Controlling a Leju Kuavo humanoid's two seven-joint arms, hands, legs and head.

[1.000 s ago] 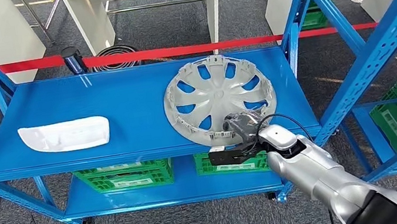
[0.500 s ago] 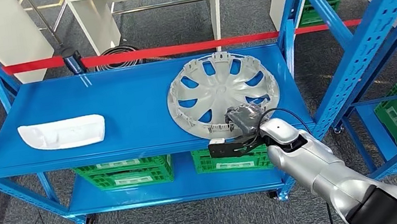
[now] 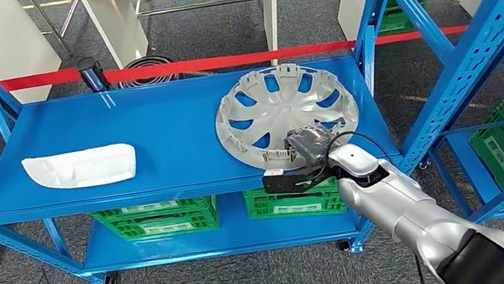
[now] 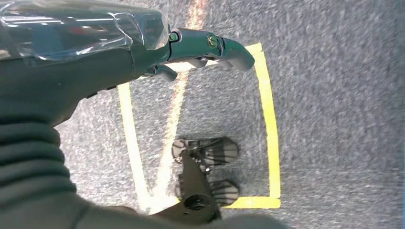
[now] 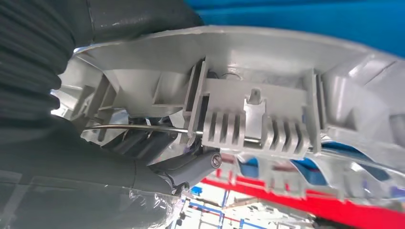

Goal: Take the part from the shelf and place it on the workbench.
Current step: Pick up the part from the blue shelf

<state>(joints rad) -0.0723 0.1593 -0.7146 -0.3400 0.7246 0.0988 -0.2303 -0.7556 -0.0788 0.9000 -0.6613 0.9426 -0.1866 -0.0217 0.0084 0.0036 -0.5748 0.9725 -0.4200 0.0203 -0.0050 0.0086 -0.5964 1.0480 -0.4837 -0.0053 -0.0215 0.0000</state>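
The blue shelf spans the head view, its upper deck carrying two things. The largest is the grey wheel cover, the task's part, lying inner side up toward the shelf's right end, its near rim at the shelf's front edge and lifted slightly off the deck there. The right robot hand comes up from in front of the shelf and grips that near rim; in the right wrist view the dark fingers curl under the ribbed clips of the wheel cover with the thumb over the rim, so the hand is closed on the cover. A white tray-shaped part lies well apart from the cover, toward the shelf's left end. Green crates sit on the shelf's lower deck. The left robot hand hangs over grey carpet with yellow tape lines, fingers curled and holding nothing.
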